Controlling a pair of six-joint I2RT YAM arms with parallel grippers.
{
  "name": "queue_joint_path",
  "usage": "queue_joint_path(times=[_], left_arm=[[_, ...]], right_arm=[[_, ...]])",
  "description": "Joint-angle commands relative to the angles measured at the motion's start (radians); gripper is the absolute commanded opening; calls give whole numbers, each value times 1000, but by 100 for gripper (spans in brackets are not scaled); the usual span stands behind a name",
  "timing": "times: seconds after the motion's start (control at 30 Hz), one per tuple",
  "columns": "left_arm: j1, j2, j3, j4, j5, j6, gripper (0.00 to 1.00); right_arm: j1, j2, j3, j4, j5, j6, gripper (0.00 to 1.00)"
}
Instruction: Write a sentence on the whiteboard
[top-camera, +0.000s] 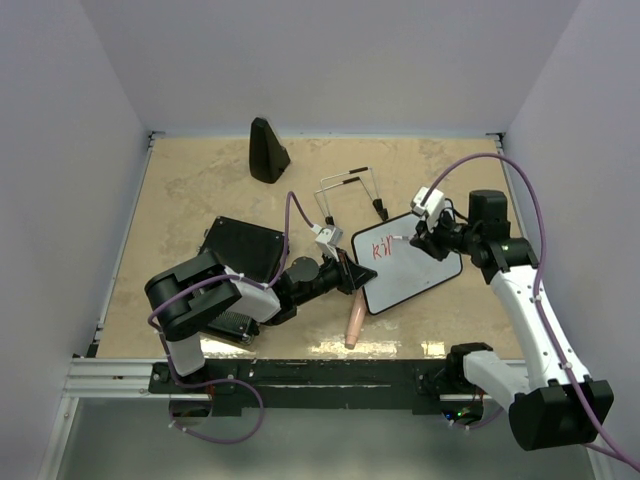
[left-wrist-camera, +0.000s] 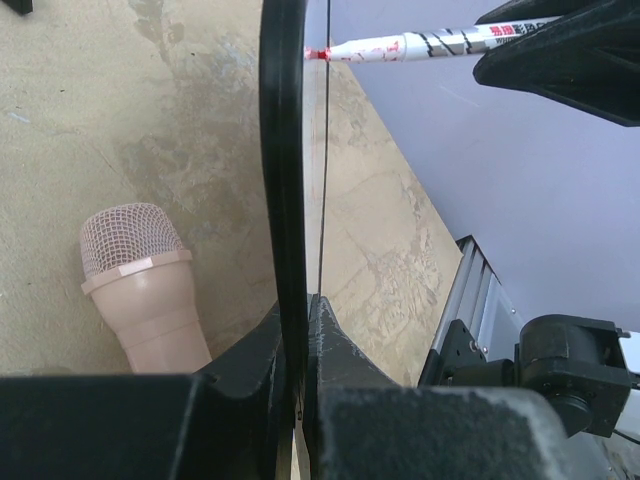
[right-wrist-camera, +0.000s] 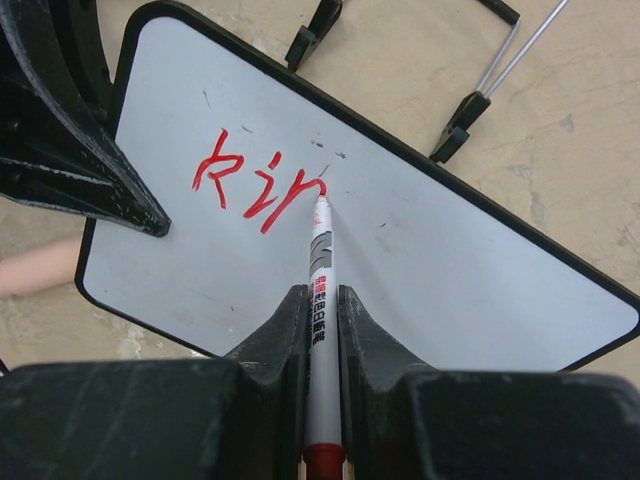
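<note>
Whiteboard (top-camera: 420, 280) sits centre-right in top view, edge pinched in shut left end effector (top-camera: 348, 272), right end effector (right-wrist-camera: 320, 300) clamped on marker (right-wrist-camera: 321, 245) w/ tip touching it: pen pressure could pivot the board & skew the red letters (right-wrist-camera: 255, 185)

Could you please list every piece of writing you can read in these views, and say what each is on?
"kin": red handwriting on the whiteboard.
Print on the barrel of the marker: too small and blurred to read.
No other text is visible.
</note>
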Motion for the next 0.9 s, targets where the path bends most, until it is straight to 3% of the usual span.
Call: queue_joint_path(times=[0.0, 0.1, 0.47, 0.7, 0.87], left_arm=[[2, -9, 3, 87, 36, 44, 0], [8, -12, 12, 70, 45, 50, 0], [17, 28, -36, 112, 74, 19, 0], [14, 34, -62, 165, 77, 5, 0], [3, -3, -53, 110, 51, 36, 0]], right_arm=[[-2, 24, 37, -101, -3, -124, 0], [-2, 50, 56, -193, -11, -195, 0], [-2, -14, 191, -138, -77, -65, 0], [-8, -36, 135, -86, -95, -34, 0], [-11, -47, 135, -102, -132, -46, 0]])
